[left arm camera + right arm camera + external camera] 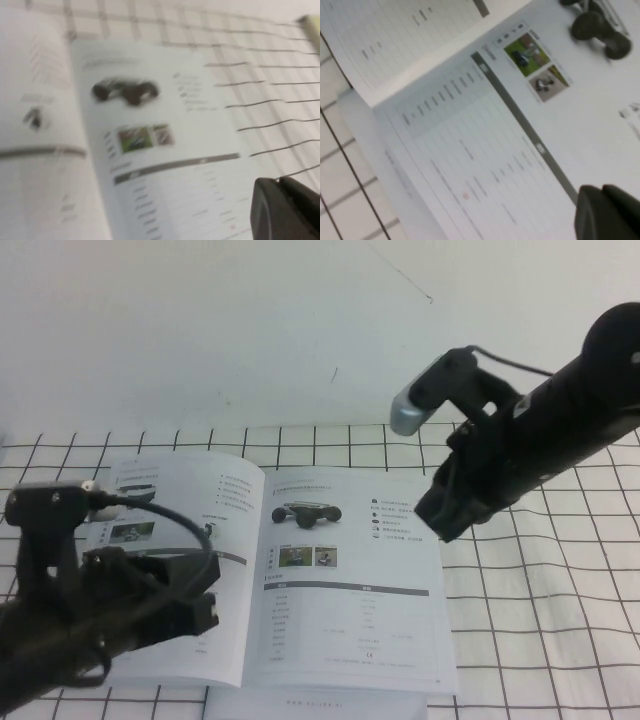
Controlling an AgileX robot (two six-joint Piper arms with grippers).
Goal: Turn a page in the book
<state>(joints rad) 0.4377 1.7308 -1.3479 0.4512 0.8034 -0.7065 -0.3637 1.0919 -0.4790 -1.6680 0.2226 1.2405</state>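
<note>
Two grippers hover above the book (300, 570): left gripper (205, 612) over its left half, right gripper (440, 520) by the page (365, 580). Both are closed. Catch only that leaf's outer edge, then sweep it leftward.

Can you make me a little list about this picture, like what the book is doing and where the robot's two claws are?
book: the book lies open and flat on the checked cloth
right-hand page: the page shows a dark vehicle photo, two small photos and a grey-barred table
left gripper: left gripper is over the book's left page, fingers closed
right gripper: right gripper is raised by the page's right edge, touching nothing visible
under book: a white sheet peeks out
</note>
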